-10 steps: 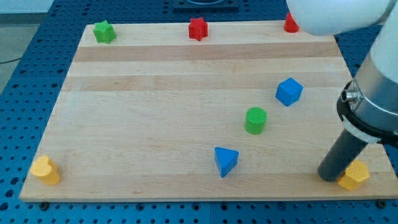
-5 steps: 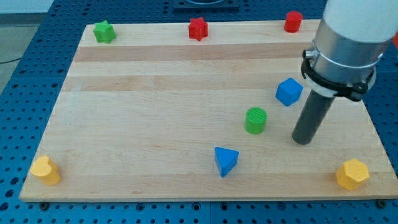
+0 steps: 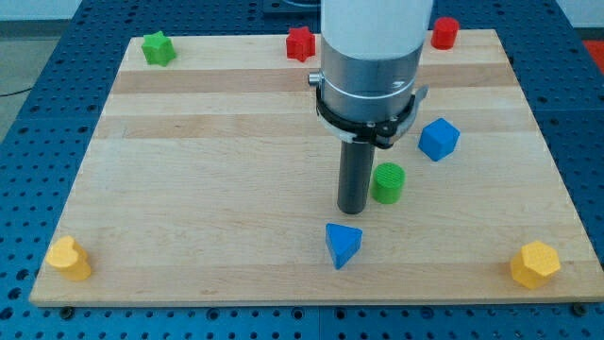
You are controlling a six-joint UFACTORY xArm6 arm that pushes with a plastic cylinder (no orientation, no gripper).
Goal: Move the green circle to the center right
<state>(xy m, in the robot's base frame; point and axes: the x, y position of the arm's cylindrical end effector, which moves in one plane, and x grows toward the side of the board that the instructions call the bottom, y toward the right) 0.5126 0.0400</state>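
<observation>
One camera view only: tip (image 3: 353,210) planted just left of green circle (image 3: 388,182), seemingly touching; plain rod tool, holding nothing. Green circle sitting right of centre on surface (image 3: 189,189), below-left of blue cube (image 3: 439,139). Task barely begun; rightward push left.

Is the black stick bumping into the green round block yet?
Cannot tell. In the camera view my tip stands just to the view's left of the green circle, with hardly any board showing between them, too little to call it contact or gap.
</observation>
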